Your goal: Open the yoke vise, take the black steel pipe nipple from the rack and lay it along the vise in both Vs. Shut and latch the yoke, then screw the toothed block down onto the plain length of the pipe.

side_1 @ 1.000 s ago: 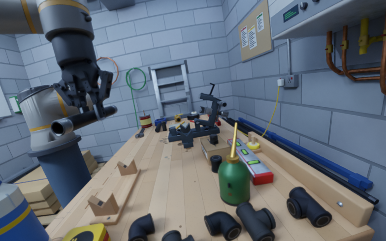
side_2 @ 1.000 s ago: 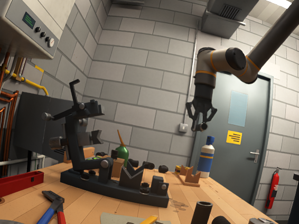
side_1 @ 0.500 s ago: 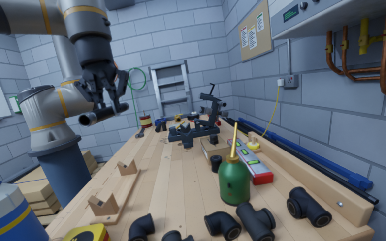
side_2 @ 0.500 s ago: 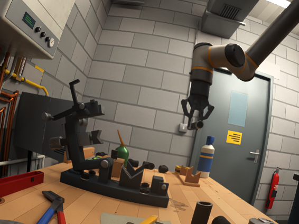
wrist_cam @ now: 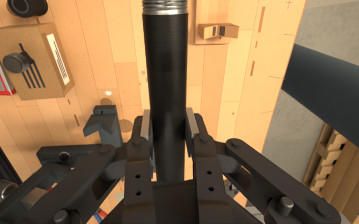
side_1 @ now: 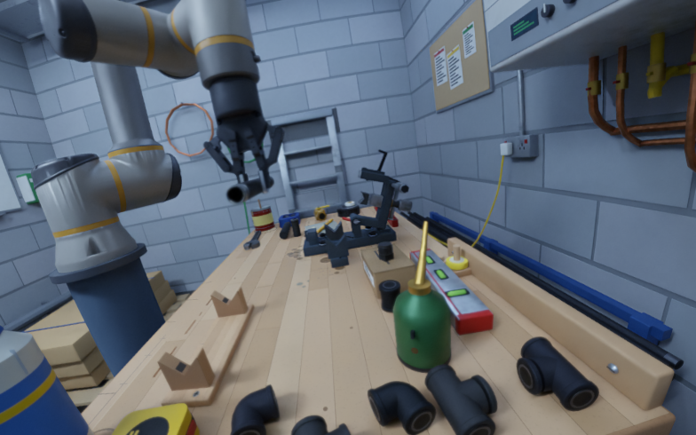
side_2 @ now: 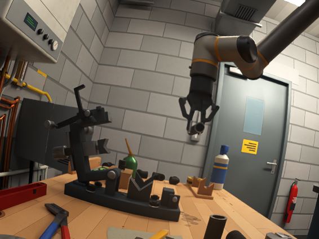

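My gripper (side_1: 252,180) (side_2: 197,126) (wrist_cam: 169,124) hangs high above the bench, over its left side and short of the yoke vise (side_1: 354,225) (side_2: 112,174). The vise stands on its dark base at the far middle of the bench, with its yoke (side_1: 382,195) (side_2: 81,132) swung up and open and the toothed V (side_2: 142,187) bare. The wooden rack (side_1: 205,349) (side_2: 201,188) with its two V blocks lies empty on the bench's near left side. The black steel pipe nipple (side_1: 244,191) (side_2: 197,128) (wrist_cam: 165,87) lies level, with its threaded end (wrist_cam: 164,6) pointing away from me. My gripper is closed around the nipple and carries it.
The bench's left edge (wrist_cam: 277,87) runs just beside me, with floor and stacked boxes (wrist_cam: 333,163) below. On the bench stand a green oil can (side_1: 422,323), a cardboard box (side_1: 385,269) (wrist_cam: 37,60), a red level (side_1: 451,292) and several black pipe fittings (side_1: 462,395). Pliers (side_2: 57,219) lie near the vise.
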Controlling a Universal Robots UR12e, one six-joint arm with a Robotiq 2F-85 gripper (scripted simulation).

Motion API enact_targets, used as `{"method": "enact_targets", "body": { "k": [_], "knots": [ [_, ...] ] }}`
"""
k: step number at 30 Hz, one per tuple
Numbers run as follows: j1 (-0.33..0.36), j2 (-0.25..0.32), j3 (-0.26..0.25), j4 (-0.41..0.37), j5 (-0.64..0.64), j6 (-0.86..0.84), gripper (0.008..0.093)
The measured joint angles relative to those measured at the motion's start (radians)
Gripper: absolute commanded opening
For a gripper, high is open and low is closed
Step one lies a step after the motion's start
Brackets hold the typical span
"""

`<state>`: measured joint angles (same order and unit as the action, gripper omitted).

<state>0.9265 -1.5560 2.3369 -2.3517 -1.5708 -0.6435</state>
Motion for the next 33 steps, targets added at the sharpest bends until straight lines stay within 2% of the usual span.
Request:
{"method": "enact_targets", "body": {
  "k": [18, 25, 33],
  "knots": [
    [0.25, 0.083, -0.09, 0.007, 0.0, 0.25, 0.008],
    [0.313, 0.112, -0.123, 0.012, 0.0, 0.313, 0.008],
    [0.353, 0.132, -0.148, 0.016, 0.0, 0.353, 0.008]
  ]
}}
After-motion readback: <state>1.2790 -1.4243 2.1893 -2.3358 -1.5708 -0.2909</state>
